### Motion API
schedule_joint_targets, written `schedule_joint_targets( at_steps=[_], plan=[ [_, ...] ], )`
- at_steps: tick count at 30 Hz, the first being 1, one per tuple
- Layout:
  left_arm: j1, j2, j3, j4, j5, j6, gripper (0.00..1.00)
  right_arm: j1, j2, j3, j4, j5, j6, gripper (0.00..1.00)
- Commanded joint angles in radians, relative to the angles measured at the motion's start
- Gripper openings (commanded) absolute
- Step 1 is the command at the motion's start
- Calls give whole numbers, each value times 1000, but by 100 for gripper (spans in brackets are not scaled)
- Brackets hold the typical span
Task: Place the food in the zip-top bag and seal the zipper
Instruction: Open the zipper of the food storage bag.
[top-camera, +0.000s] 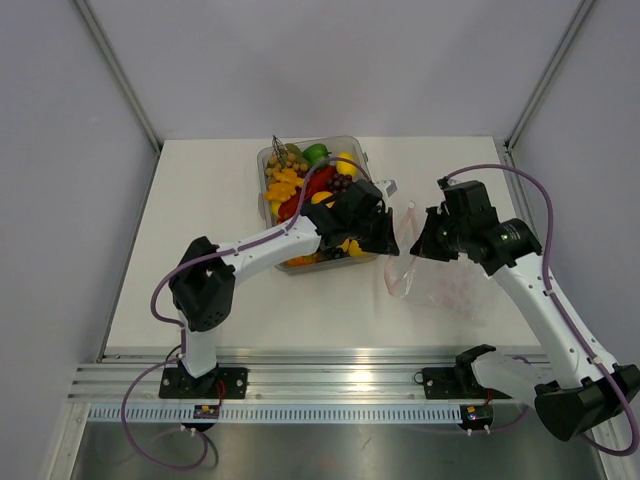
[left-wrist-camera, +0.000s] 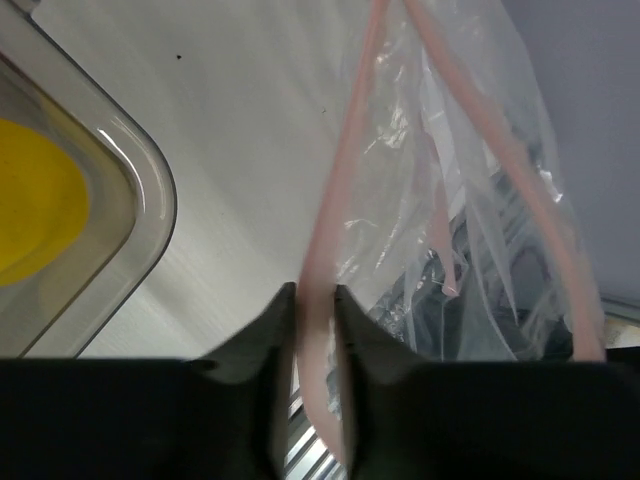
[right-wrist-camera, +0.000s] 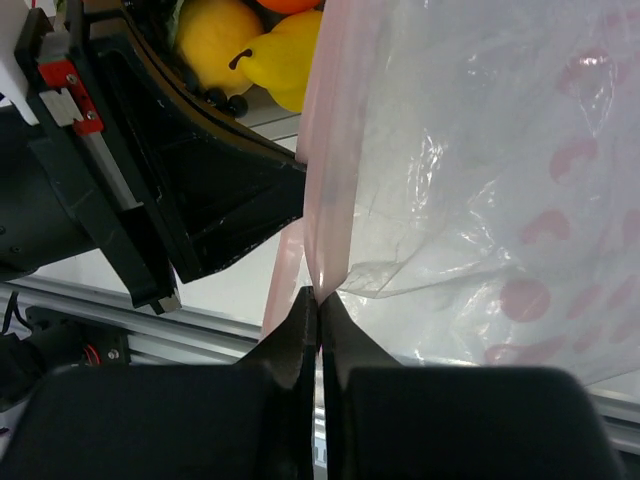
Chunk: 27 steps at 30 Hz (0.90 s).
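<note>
The food (top-camera: 305, 185) lies piled in a clear rigid tray (top-camera: 266, 156) at the back centre; a yellow piece (left-wrist-camera: 30, 200) shows through the tray's corner, and lemons (right-wrist-camera: 240, 45) show behind the left arm. The zip-top bag (top-camera: 450, 290) hangs crumpled between both grippers, right of the tray, with its mouth held apart. My left gripper (left-wrist-camera: 315, 292) (top-camera: 388, 240) is closing on one side of the pink zipper (left-wrist-camera: 340, 180). My right gripper (right-wrist-camera: 318, 295) (top-camera: 420, 243) pinches the other zipper strip (right-wrist-camera: 330, 200) tightly. No food shows inside the bag (right-wrist-camera: 480, 180).
The tray's rounded corner (left-wrist-camera: 150, 170) is just left of the left gripper. The left gripper's black body (right-wrist-camera: 200, 200) is close to the right fingers. An aluminium rail (top-camera: 330, 385) runs along the near table edge. Grey walls enclose the table.
</note>
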Motion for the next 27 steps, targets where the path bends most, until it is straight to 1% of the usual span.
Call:
schedule_joint_targets(
  at_steps=[1, 2, 4, 6, 7, 11, 13, 16, 21, 23, 24, 26, 27],
  plan=[
    [3, -11, 43, 15, -9, 10, 3, -3, -12, 53, -10, 16, 6, 0],
    [6, -14, 43, 7, -14, 11, 0, -4, -8, 61, -18, 20, -8, 0],
    [14, -32, 37, -13, -34, 16, 0, -4, 3, 73, -38, 68, -22, 0],
    [20, -51, 16, -27, -51, 23, 0, -4, 4, 92, -67, 83, -36, 0],
    [29, -70, 8, -30, -63, 25, 0, -4, 4, 98, -75, 126, -39, 0],
    [51, -104, -15, -50, -83, 33, 0, -3, -8, 115, -99, 169, -27, 0],
    [53, -135, -49, -38, -104, 29, 0, -4, -14, 116, -105, 165, -33, 0],
    [53, -161, -96, 22, -77, 13, 0, -3, -8, 124, -110, 151, -39, 0],
    [51, -164, -100, 22, -55, 19, 0, -4, -3, 125, -101, 149, -33, 0],
    [51, -167, -103, 22, -40, 20, 0, -3, -3, 132, -110, 178, -34, 8],
    [51, -170, -107, 27, -29, 19, 0, -4, -2, 135, -113, 204, -36, 14],
    [51, -183, -127, 54, -18, 8, 0, -4, 1, 145, -116, 208, -43, 24],
    [51, -190, -132, 62, -5, 5, 0, -4, 4, 147, -115, 209, -45, 27]
  ],
)
